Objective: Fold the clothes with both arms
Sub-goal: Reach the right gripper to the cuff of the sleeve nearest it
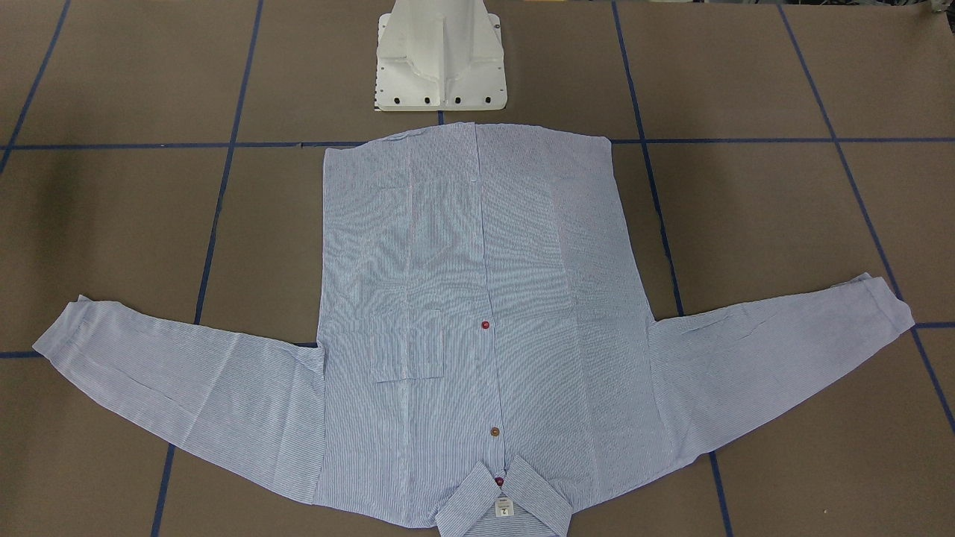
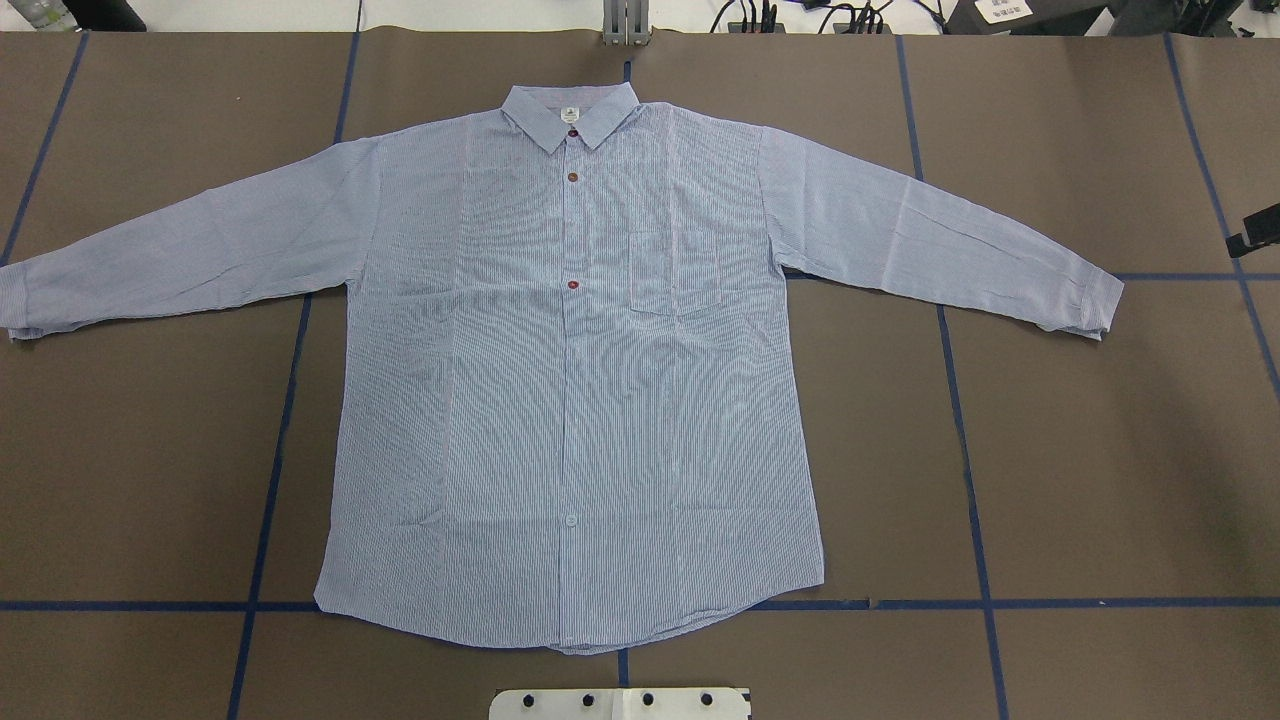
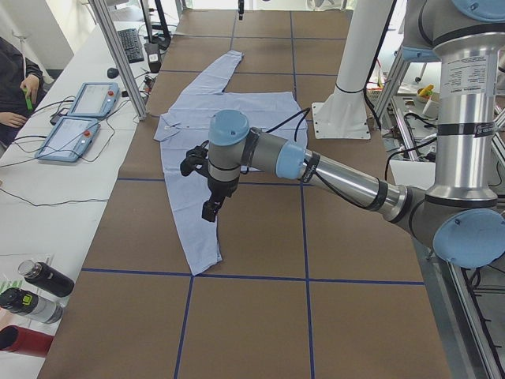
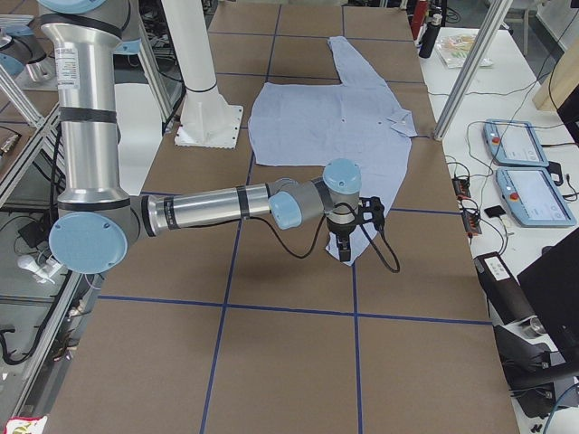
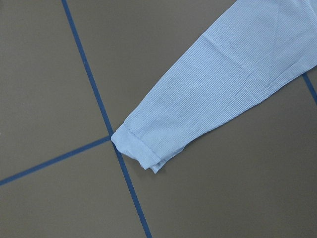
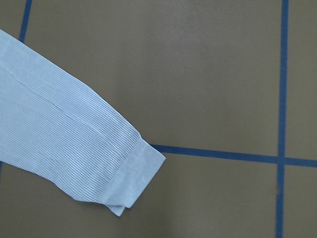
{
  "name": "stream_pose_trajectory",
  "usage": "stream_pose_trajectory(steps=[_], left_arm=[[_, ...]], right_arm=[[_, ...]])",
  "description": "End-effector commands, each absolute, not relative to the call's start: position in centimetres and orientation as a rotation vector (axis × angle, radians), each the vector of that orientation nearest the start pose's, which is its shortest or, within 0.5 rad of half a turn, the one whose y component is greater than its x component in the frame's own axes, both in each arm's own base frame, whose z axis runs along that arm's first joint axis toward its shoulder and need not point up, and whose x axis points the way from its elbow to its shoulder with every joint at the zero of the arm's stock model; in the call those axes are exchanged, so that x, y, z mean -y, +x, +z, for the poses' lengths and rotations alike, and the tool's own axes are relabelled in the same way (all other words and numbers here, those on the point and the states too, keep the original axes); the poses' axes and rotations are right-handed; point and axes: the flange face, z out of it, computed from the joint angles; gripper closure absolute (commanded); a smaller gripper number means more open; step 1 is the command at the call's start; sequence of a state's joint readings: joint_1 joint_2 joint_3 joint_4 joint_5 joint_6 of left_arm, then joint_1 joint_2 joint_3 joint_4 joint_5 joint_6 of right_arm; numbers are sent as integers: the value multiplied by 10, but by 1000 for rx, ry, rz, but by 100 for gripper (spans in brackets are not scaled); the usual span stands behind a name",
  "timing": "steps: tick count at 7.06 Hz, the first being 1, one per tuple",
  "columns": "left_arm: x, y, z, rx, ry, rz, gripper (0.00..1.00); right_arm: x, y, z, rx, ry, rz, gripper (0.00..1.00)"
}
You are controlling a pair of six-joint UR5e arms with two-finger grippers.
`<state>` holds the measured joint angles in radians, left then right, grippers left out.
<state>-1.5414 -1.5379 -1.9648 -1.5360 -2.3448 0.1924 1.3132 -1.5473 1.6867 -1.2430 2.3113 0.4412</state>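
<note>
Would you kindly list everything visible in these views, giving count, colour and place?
Shirt: one, light blue striped, spread flat on table, sleeves out.
Table: one, brown with blue tape lines.
Pedestal: one, white, by the shirt's hem.
Teach pendants: two, blue with pale grey screens, side bench.
Bottles: three, dark and red, bench end.
Person: one, dark top, at bench.
Left arm: one, grey with blue caps, over one sleeve.
Right arm: one, same colours, over the other sleeve.
Left hand: one, black, above sleeve; open or shut unclear.
Right hand: one, black, above the other sleeve; open or shut likewise unclear.

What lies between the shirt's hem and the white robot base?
In the overhead view, only bare brown table with a blue tape line separates hem and base.
</note>
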Motion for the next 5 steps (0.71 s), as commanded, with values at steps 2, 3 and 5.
stream_pose_trajectory(steps=[2, 3, 5], left_arm=[[495, -47, 494, -773, 389, 345, 0], [494, -47, 494, -775, 389, 345, 0], [493, -48, 493, -774, 391, 344, 0]], right_arm=[[514, -171, 559, 945, 163, 170, 8], [510, -194, 565, 924, 180, 205, 15], [507, -202, 592, 929, 189, 208, 33]])
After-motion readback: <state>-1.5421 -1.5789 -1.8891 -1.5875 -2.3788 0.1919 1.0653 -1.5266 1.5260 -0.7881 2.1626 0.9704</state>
